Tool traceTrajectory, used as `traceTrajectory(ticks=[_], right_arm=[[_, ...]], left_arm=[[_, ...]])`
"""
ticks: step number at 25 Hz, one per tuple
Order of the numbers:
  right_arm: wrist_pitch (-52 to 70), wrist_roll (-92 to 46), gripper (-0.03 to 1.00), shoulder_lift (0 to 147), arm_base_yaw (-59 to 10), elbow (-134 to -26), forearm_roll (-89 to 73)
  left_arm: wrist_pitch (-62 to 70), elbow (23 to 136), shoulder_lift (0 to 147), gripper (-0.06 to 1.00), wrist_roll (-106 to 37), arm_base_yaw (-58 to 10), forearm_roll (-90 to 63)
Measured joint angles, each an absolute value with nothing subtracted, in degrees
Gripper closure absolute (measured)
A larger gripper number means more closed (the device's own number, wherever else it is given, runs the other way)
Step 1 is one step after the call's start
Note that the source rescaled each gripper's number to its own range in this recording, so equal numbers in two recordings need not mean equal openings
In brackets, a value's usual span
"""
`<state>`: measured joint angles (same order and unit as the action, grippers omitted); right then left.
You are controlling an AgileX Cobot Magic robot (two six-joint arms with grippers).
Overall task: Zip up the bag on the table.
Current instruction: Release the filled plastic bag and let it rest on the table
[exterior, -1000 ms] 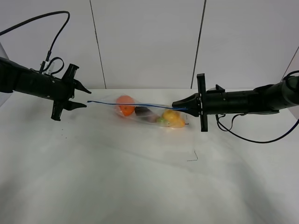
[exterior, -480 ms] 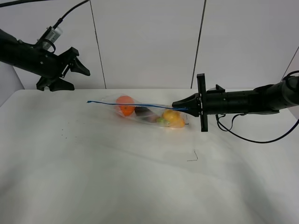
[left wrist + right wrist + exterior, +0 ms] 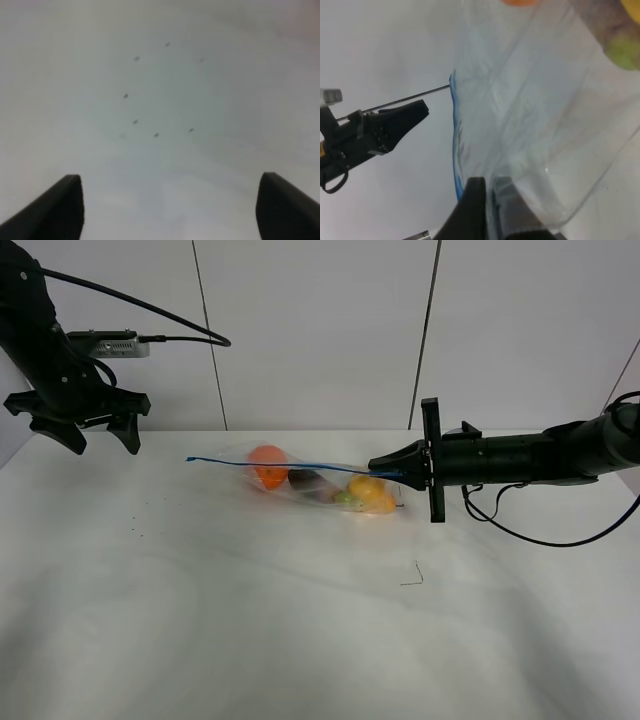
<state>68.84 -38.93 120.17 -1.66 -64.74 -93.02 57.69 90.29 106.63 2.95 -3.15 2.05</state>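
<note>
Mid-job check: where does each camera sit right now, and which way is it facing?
Exterior high: mounted high in front, facing the back wall over the table; shows the left gripper open, the right gripper pinching the bag.
Left wrist: looks down at speckled table between its two fingertips.
Right wrist: looks along its shut fingers across the bag's blue zipper strip toward the left gripper.
Shared: exterior and right wrist both show the bag and left gripper.

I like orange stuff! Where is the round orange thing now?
In the high view, the round orange thing sits inside the clear bag, near its left end, beside the purple piece.
</note>
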Motion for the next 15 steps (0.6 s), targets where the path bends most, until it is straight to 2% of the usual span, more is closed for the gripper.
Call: traceTrajectory(ticks=[5, 10, 15], right_arm=[[68.8, -38.9, 0.97, 120.2, -1.7, -64.7, -93.0], [68.8, -38.9, 0.97, 120.2, -1.7, -64.7, -93.0], [68.8, -38.9, 0.97, 120.2, -1.7, -64.7, -93.0]], left_arm=[[59.3, 90.3, 106.6, -0.05, 3.0, -3.1, 3.4], [67.2, 90.3, 106.6, -0.05, 3.1, -3.1, 3.2], [67.3, 90.3, 106.4, -0.05, 3.1, -3.1, 3.1]])
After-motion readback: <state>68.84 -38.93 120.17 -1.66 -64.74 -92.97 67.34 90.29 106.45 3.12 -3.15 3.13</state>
